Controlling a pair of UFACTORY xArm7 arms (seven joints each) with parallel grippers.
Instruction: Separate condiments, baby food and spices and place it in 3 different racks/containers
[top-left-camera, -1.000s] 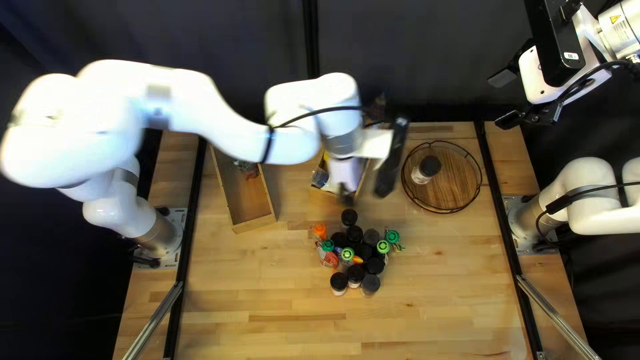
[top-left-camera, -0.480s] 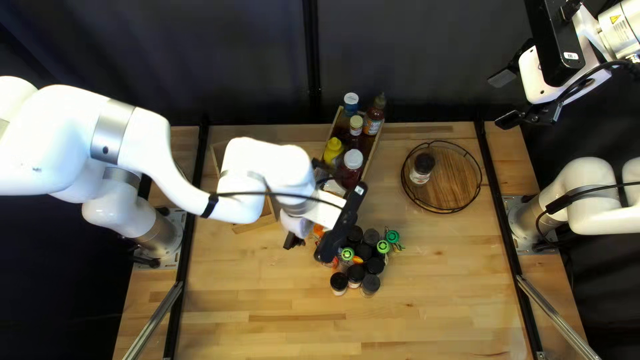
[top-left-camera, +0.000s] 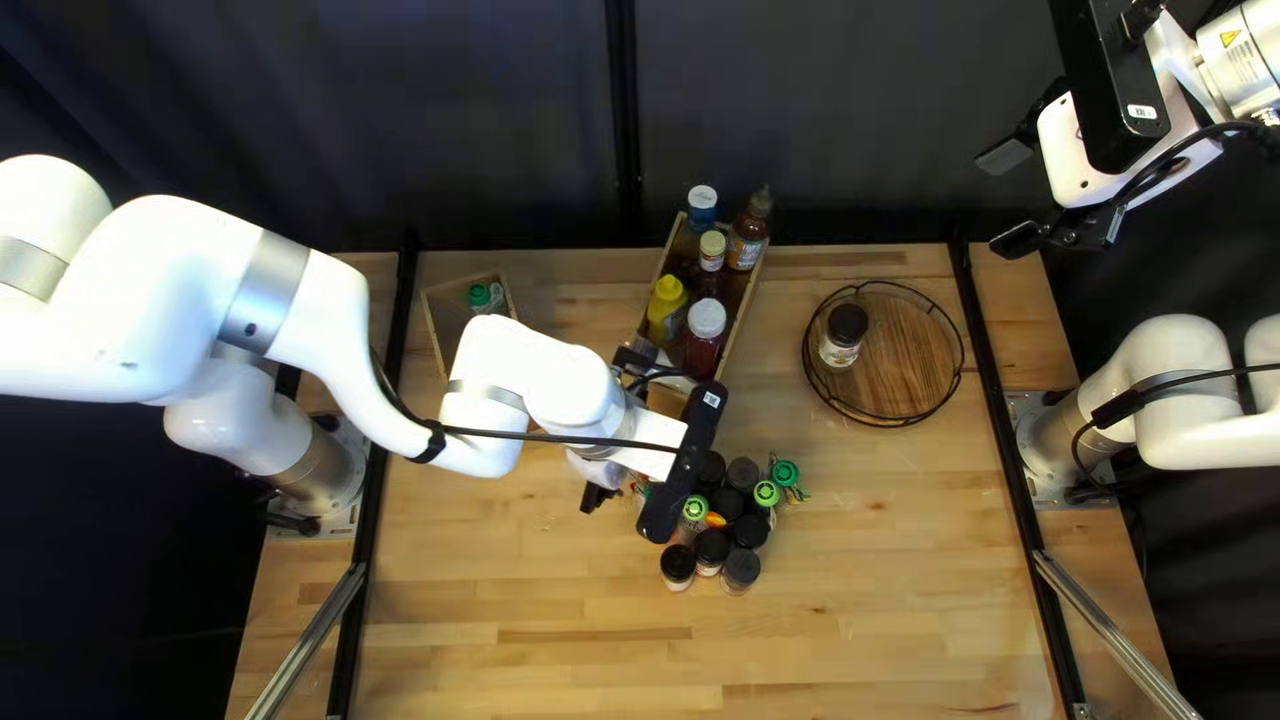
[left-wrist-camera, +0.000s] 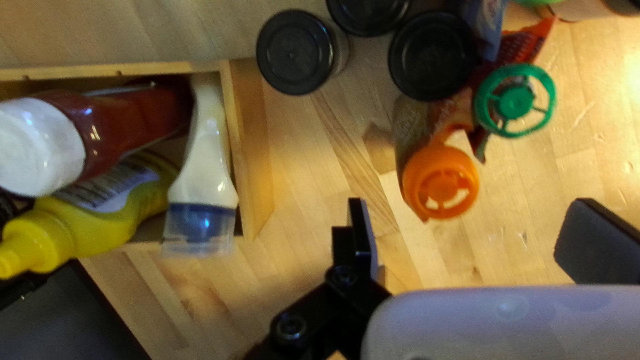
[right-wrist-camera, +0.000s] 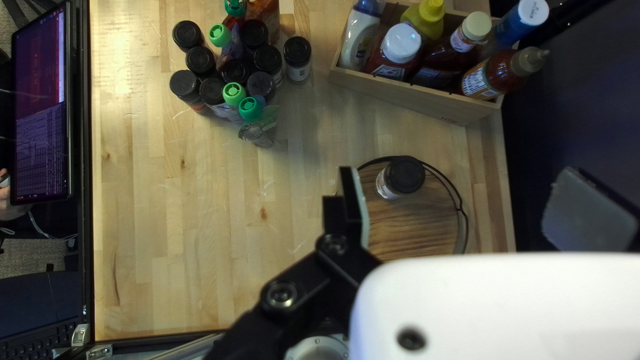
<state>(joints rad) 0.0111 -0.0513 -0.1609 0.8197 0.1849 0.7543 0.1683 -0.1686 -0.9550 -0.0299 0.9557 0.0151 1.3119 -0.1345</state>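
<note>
The left gripper [left-wrist-camera: 470,217] has dropped from near the box [left-wrist-camera: 253,147] to mid-frame in the top left view, ready, I judge, for a baby-food pick. Its fingers are parted, empty; the right gripper's [right-wrist-camera: 460,200] too. The pouch [left-wrist-camera: 440,181] there shows its orange cap upward, beside black-lidded jars [left-wrist-camera: 433,57].

OK so bottles [top-left-camera: 664,310] are in the middle box [top-left-camera: 759,274] toward the back, a pouch [top-left-camera: 479,296]'s in the left box [top-left-camera: 446,320], one jar [top-left-camera: 843,334]'s on the tray [top-left-camera: 896,367] off right, and more jars [top-left-camera: 727,504] plus other pouches [top-left-camera: 786,475] sit bunched in front.
</note>
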